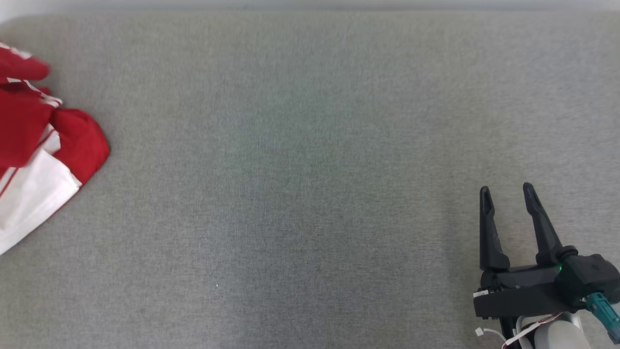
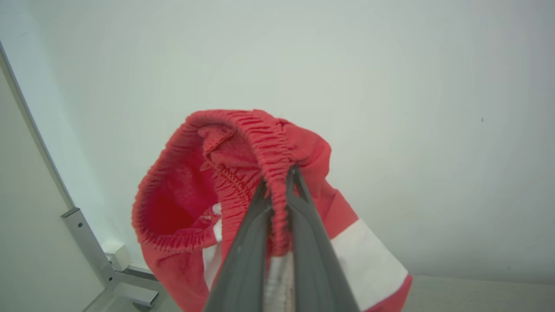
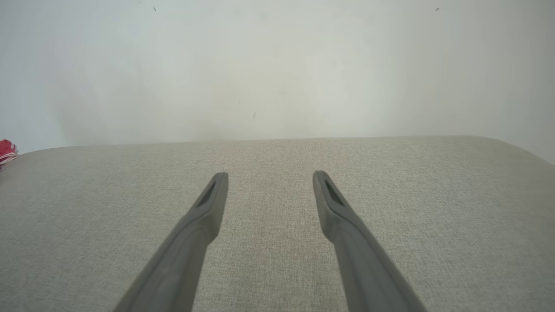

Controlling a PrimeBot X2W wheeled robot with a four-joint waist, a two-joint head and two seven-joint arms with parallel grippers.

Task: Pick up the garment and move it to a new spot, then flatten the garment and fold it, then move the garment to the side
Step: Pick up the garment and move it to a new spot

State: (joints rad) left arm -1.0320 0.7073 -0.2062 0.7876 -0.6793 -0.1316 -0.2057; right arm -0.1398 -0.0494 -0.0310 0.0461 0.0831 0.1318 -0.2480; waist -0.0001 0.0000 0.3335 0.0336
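Note:
The garment (image 1: 43, 155) is red with white panels and stripes, bunched at the far left edge of the grey table (image 1: 310, 169) in the head view. In the left wrist view my left gripper (image 2: 277, 180) is shut on the garment's (image 2: 190, 195) red elastic waistband, which is pinched between the two fingers, and the cloth hangs lifted in front of a pale wall. My right gripper (image 1: 506, 194) stands open at the lower right of the table with nothing between its fingers (image 3: 208, 203). A sliver of the garment (image 3: 8, 151) peeks in at the right wrist view's left edge.
The table's far edge meets a pale wall (image 3: 277, 65). A metal frame post with a bracket (image 2: 86, 242) stands at the lower left of the left wrist view.

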